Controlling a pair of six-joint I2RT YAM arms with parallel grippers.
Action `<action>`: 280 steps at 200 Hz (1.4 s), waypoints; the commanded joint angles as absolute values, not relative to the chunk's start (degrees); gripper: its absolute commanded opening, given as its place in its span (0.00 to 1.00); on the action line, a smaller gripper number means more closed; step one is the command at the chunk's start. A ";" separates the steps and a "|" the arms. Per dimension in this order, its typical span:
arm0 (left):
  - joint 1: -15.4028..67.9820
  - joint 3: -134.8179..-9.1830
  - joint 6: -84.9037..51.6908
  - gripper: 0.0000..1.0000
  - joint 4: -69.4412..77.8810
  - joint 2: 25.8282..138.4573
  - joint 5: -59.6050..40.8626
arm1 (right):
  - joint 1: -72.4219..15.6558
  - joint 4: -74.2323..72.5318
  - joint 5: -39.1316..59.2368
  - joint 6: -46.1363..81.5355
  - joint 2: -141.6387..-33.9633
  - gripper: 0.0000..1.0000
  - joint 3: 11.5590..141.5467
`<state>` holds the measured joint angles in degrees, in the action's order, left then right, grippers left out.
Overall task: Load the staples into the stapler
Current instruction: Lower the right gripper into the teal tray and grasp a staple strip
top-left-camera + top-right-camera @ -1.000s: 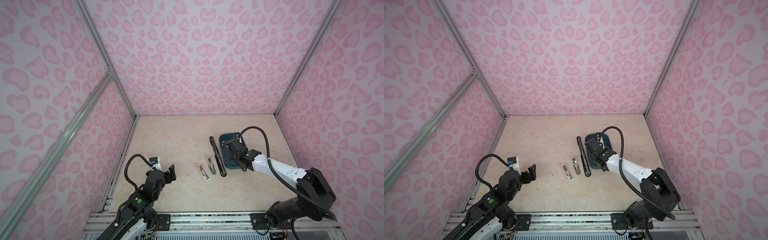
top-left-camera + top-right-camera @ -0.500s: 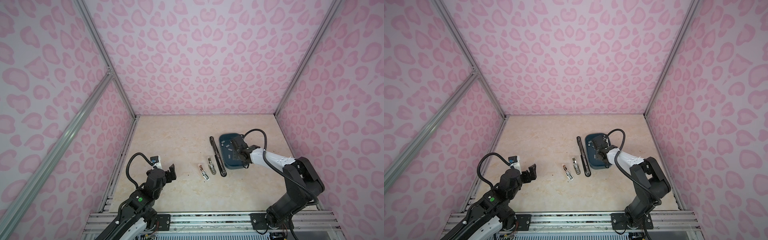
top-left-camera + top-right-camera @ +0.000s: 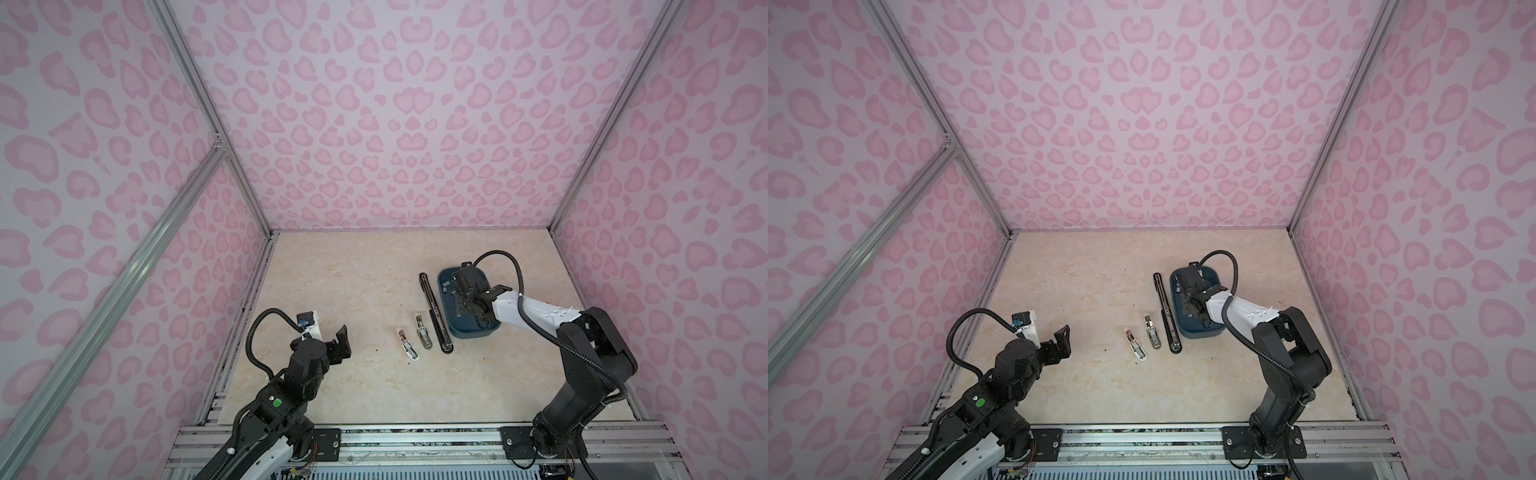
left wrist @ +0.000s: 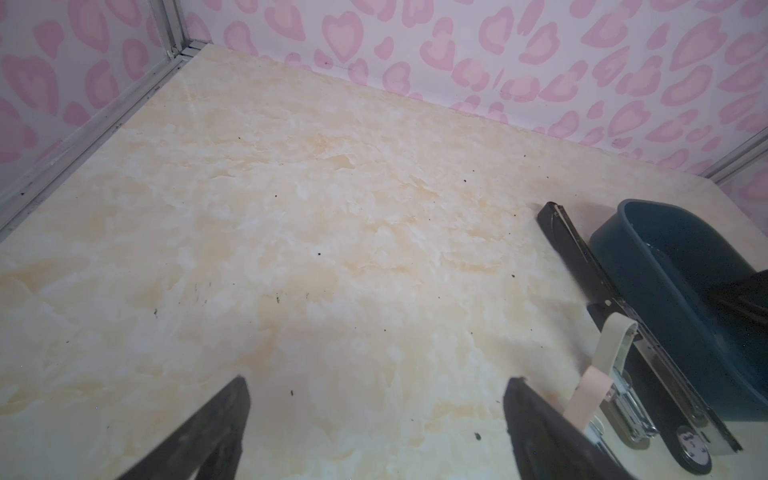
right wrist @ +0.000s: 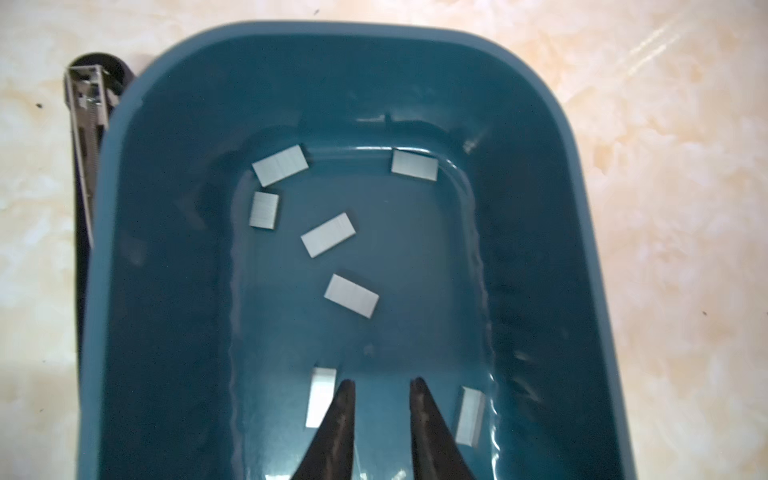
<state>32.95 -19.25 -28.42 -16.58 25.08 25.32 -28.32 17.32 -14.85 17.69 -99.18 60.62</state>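
Several light-grey staples (image 5: 328, 235) lie scattered on the floor of a dark blue tray (image 5: 540, 208). My right gripper (image 5: 382, 384) points down into that tray (image 3: 473, 332), open a little with nothing between its fingers. One strip (image 5: 320, 397) lies just beside one finger and another strip (image 5: 469, 415) beyond the other. A long black stapler (image 3: 434, 316) lies opened flat along the tray's left side. My left gripper (image 3: 332, 343) hangs wide open and empty over bare table at the front left (image 4: 376, 382).
Two small staplers lie opened left of the black one: a white-and-pink stapler (image 3: 407, 343) and a grey metal stapler (image 3: 423, 330). Pink patterned walls close in the table on three sides. A metal rail (image 3: 415, 440) runs along the front edge.
My right gripper's fingers have parted from shut to a small gap over the tray. Its arm has folded up, elbow raised. The left arm has barely moved.
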 commanded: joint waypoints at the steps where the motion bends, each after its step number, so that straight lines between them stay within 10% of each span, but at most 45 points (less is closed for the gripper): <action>1: 32.87 -18.65 -27.73 0.96 -15.16 23.22 25.18 | -28.30 16.93 -11.99 12.86 -102.63 0.27 62.62; 84: 32.87 -17.58 -27.66 0.96 -15.65 19.43 25.58 | -27.91 18.89 -14.74 12.19 -110.08 0.44 66.01; 280: 32.87 -18.10 -27.69 0.96 -15.33 21.62 25.42 | -23.34 20.96 -13.03 17.40 -111.67 0.31 66.85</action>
